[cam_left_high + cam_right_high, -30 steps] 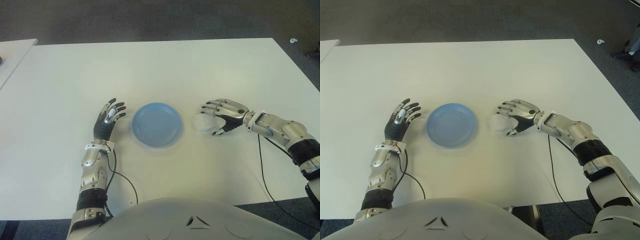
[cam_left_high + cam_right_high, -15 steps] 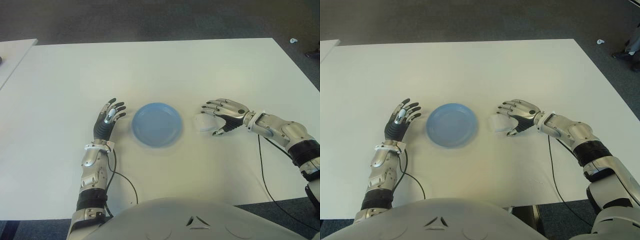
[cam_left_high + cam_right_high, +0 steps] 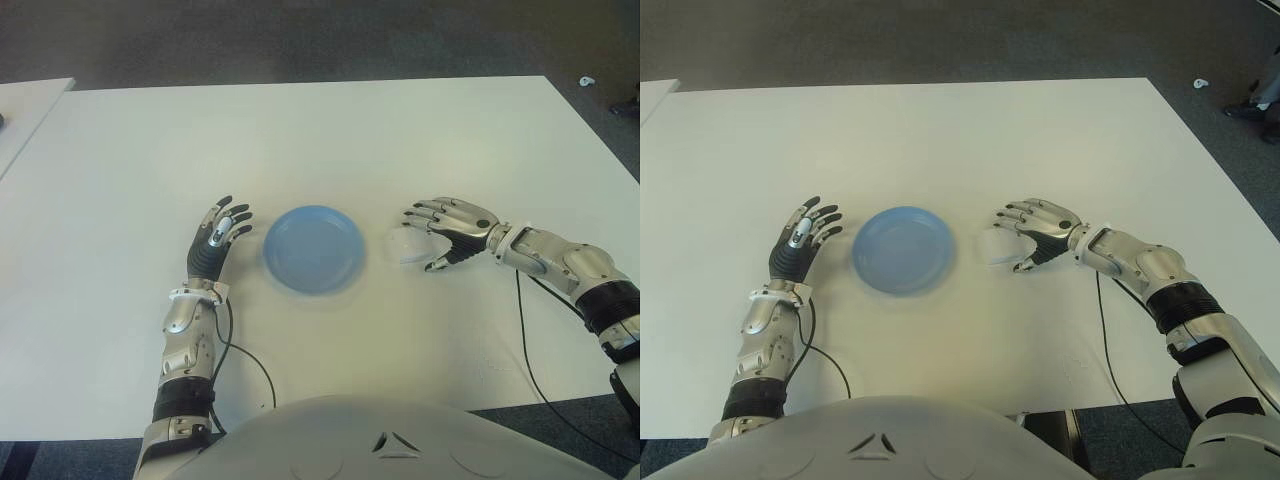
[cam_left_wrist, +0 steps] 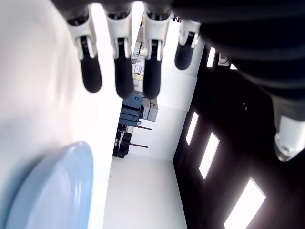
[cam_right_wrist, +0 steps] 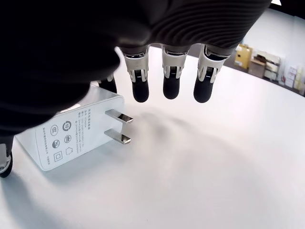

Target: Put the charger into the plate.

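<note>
- The charger [image 5: 78,133] is lying on the table [image 3: 330,140], just right of the blue plate [image 3: 314,248] and not in it yet. It's on its side with the prongs sticking out along the table.
- The right robot hand [image 3: 447,228] hovers over the charger with fingers [image 5: 170,78] loosely spread. The thumb sits close by one end of the charger, but nothing's gripped as far as I can see.
- The left robot hand [image 3: 215,243] is just left of the plate, fingers spread, holding nothing.
- My guess at what could go sideways: it's a smooth little white block lying flat, so if the fingers close unevenly it could skid off across the table or pop out of the pinch.
- Catching a prong instead of the body could make it twist in the grip.
- The plate is close, so a sloppy sweep might shove the charger into the rim and push the plate away.
</note>
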Available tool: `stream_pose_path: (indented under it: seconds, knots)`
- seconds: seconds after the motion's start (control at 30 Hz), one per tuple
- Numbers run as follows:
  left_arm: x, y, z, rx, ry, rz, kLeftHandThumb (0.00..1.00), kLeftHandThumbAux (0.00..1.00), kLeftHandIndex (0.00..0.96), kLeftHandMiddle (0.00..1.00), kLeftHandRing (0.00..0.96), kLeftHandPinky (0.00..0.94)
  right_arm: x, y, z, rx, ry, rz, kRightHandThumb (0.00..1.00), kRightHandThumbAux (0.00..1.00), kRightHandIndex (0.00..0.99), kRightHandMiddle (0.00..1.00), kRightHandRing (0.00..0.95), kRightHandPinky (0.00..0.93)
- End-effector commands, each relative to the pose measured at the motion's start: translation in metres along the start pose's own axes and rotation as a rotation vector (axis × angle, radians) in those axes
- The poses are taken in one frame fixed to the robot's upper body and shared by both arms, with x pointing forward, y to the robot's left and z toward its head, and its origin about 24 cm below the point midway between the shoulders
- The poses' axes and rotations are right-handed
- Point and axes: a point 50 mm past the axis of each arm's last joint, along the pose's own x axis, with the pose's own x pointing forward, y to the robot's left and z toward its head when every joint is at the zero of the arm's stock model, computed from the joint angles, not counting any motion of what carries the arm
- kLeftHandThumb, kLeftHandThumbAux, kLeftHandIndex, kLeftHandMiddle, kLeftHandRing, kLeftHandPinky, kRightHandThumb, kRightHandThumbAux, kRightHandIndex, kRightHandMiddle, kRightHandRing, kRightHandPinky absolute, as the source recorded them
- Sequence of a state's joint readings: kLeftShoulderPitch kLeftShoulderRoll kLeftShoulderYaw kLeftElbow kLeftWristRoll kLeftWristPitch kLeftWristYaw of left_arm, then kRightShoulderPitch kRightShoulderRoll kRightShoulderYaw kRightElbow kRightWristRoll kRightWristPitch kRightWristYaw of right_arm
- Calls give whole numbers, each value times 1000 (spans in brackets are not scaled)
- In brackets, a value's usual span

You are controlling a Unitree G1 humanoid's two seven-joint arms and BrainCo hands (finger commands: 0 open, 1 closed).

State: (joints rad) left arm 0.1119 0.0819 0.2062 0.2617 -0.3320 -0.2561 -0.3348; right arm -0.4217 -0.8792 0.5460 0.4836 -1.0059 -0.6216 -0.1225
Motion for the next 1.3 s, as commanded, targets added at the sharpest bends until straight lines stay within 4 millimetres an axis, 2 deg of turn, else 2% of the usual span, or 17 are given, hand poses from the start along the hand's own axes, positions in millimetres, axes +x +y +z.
stream_pose_path:
  seconds: [0.03, 0.6, 1.3]
  knots:
    - [-5, -2, -4, -3, 27, 3, 0, 474, 159, 273, 280, 282, 1, 13, 6, 10, -13, 43, 360, 425, 2, 0, 0, 16]
    - [-7, -2, -4, -2, 30, -6, 0, 477, 138, 261, 271, 275, 6, 28, 6, 25, 0, 56, 367, 439, 11, 5, 3, 16]
    - [-6, -3, -5, -12, 33, -13, 0, 468, 142, 272, 278, 281, 8, 32, 5, -1, 0, 45, 394, 442, 9, 27, 30, 50]
